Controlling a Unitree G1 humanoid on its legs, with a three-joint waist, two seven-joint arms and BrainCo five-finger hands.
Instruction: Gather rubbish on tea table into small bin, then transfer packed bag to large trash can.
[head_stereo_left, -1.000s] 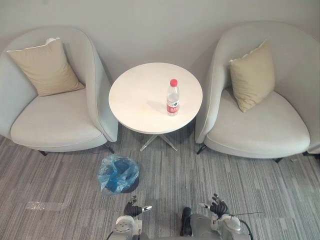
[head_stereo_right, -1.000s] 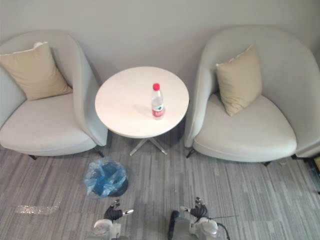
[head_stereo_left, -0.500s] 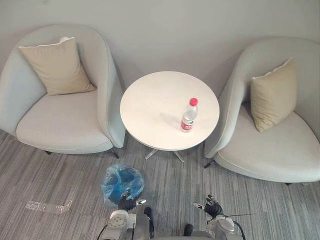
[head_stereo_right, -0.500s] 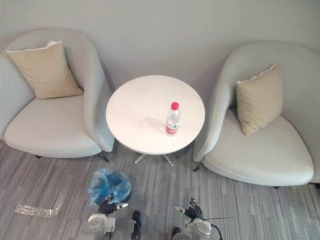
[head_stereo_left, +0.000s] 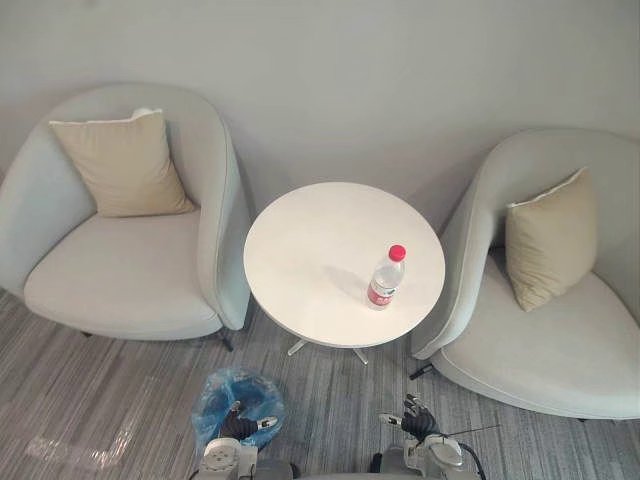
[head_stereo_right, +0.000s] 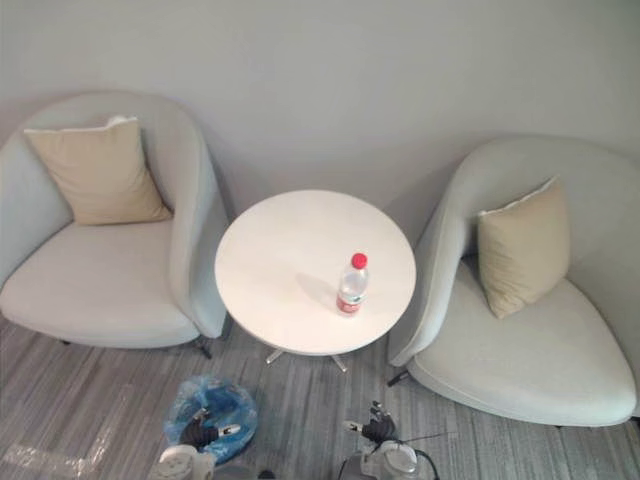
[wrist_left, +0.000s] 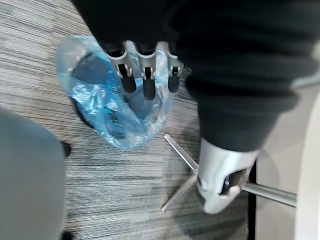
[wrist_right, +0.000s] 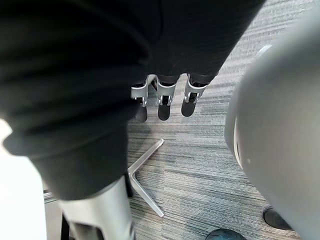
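Clear plastic water bottle (head_stereo_left: 385, 277) with a red cap stands upright on our round white tea table (head_stereo_left: 300, 260), toward its right side.
Our left hand (head_stereo_left: 243, 427) hangs over the blue-bagged small bin's (head_stereo_left: 213, 388) near edge, our right hand (head_stereo_left: 415, 426) near the right armchair (head_stereo_left: 560, 350); both show straight, relaxed fingers holding nothing.

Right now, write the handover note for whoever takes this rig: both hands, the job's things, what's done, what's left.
Left robot hand: open, empty, low over the bin, which is lined with a blue bag and sits on the carpet in front of the table.
Right robot hand: open, empty, low over the carpet.
Bottle: upright on the table, toward its right side.
Done: nothing; bottle not yet picked up.
Left: bottle into bin, then bag to the large trash can.
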